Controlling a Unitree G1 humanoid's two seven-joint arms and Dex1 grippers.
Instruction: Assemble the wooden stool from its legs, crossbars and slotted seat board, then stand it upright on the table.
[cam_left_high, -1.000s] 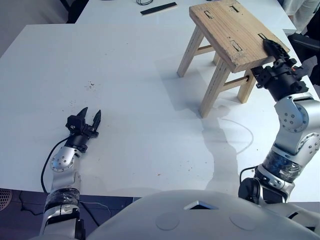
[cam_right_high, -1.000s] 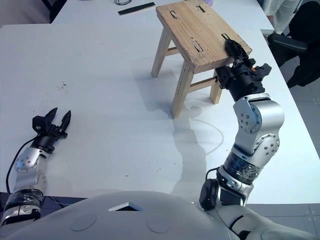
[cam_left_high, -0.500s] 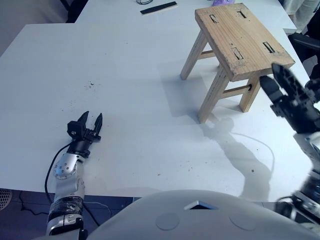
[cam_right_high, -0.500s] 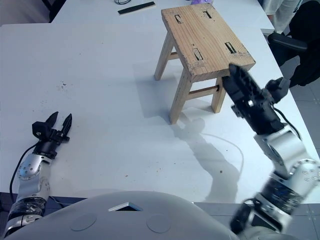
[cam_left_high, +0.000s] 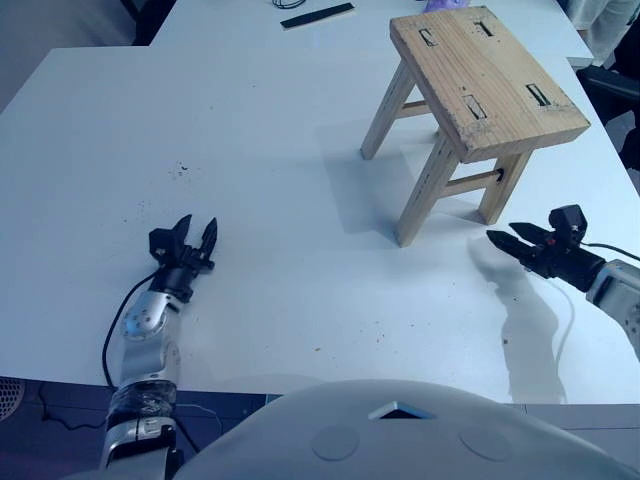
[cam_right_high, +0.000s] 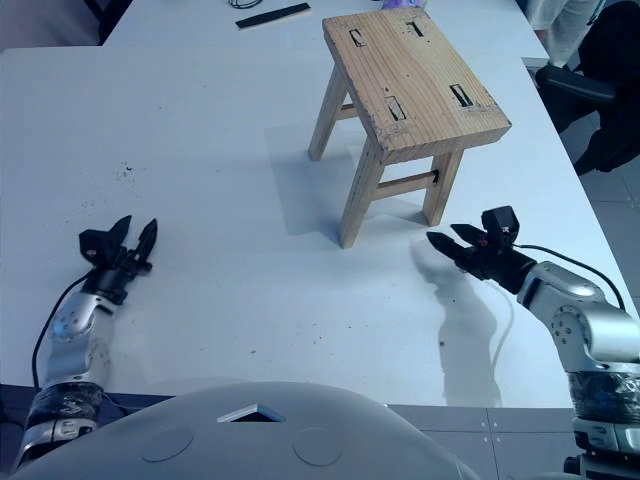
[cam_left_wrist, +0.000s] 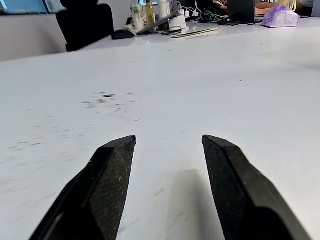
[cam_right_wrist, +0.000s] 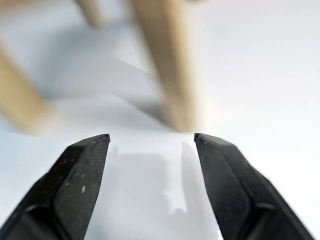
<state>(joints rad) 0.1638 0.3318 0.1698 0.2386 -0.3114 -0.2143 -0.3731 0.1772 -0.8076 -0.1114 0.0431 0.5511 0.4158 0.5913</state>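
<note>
The assembled wooden stool (cam_left_high: 480, 70) stands upright on its legs on the white table (cam_left_high: 280, 150) at the back right, its slotted seat board on top and a crossbar (cam_left_high: 470, 181) between the near legs. My right gripper (cam_left_high: 502, 242) lies low on the table just in front of and to the right of the stool, open and holding nothing; a stool leg (cam_right_wrist: 167, 55) rises close ahead of its fingertips. My left gripper (cam_left_high: 197, 228) rests near the table's front left, open and empty, black fingers (cam_left_wrist: 112, 175) spread over bare tabletop.
A black strip (cam_left_high: 316, 16) lies at the far edge of the table. Small dark specks (cam_left_high: 180, 170) mark the tabletop left of centre. A thin cable's shadow falls on the table by my right arm. Bottles and clutter (cam_left_wrist: 160, 12) stand on a farther table.
My right gripper has let go of the stool's seat edge and dropped to the tabletop in front of it. The stool now stands level on its own. The left gripper shifted slightly to the right.
</note>
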